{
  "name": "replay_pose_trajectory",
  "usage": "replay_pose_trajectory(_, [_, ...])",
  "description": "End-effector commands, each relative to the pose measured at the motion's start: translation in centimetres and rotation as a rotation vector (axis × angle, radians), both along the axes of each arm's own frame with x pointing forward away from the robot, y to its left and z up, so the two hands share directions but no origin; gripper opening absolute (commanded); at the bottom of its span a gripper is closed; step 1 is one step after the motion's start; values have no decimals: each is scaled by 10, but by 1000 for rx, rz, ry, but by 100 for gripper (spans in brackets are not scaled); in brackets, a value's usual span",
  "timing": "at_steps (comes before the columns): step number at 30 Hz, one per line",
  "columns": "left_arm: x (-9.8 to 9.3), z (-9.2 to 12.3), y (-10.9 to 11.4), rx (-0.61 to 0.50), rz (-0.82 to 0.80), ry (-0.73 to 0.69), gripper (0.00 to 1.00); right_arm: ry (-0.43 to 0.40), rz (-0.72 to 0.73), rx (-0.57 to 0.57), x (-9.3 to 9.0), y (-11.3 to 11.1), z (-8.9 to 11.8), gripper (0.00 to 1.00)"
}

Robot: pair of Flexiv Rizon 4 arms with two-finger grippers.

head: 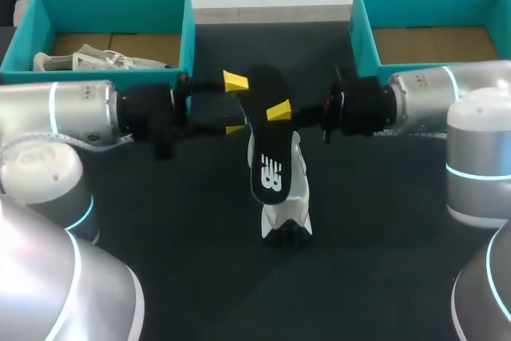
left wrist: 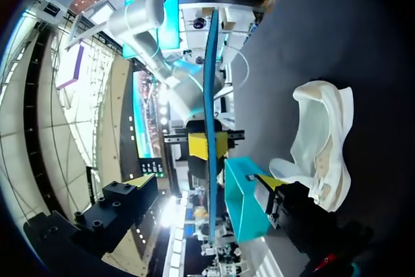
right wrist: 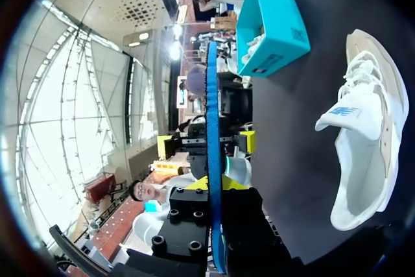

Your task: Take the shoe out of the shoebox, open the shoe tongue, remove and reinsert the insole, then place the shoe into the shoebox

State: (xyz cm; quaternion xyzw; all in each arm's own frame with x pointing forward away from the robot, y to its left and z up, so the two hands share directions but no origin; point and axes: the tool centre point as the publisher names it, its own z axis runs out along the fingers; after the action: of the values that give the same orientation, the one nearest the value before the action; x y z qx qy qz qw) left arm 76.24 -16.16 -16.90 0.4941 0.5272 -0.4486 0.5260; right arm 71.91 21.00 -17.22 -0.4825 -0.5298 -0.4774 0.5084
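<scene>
The black insole (head: 266, 145) hangs in the air over the middle of the table (head: 383, 221). Its long axis runs from 12 to 6 o'clock, the printed heel end is toward 6, and its broad face is turned upward. The right gripper (head: 279, 111) comes in from 3 o'clock and pinches the insole's edge between its yellow tips. The left gripper (head: 236, 105), coming in from 9 o'clock, has its fingers spread wide on either side of the insole without touching it. Directly below, the white shoe (head: 291, 197) rests on the table along the same line, toe toward 12 and open heel collar toward 6. The left shoebox (head: 188, 29) at 11 o'clock holds a second pale shoe (head: 96, 60) on the brown cardboard floor. The right shoebox (head: 363, 29) at 1 o'clock shows its brown cardboard floor.
</scene>
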Motion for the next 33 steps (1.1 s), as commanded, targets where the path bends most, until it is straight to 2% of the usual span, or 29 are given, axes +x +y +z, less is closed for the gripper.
replay_pose_trajectory(1, [11,-8,-23,-2,8,7,87,-1,-2,3,0,7,-2,0])
replay_pose_trajectory(4, [13,-10,-31,0,36,24,76,-1,0,3,0,8,-2,0])
replay_pose_trajectory(5, [13,-11,-33,-3,35,31,69,-1,0,3,0,8,-2,0])
replay_pose_trajectory(6, [13,-12,-35,-4,35,35,49,-1,0,3,-1,8,-2,0])
replay_pose_trajectory(8, [12,-12,-39,-7,41,41,40,0,-3,3,-1,8,-2,0])
replay_pose_trajectory(10, [11,-12,-42,-8,45,42,27,1,-6,4,-2,8,-3,0])
replay_pose_trajectory(12, [9,-12,-44,-10,43,44,22,-1,-8,4,-2,8,-3,0])
replay_pose_trajectory(24, [8,-16,-41,-13,52,56,19,0,-12,5,0,7,-4,0])
replay_pose_trajectory(33, [3,-18,-44,-22,48,79,13,3,-15,6,2,5,-4,0])
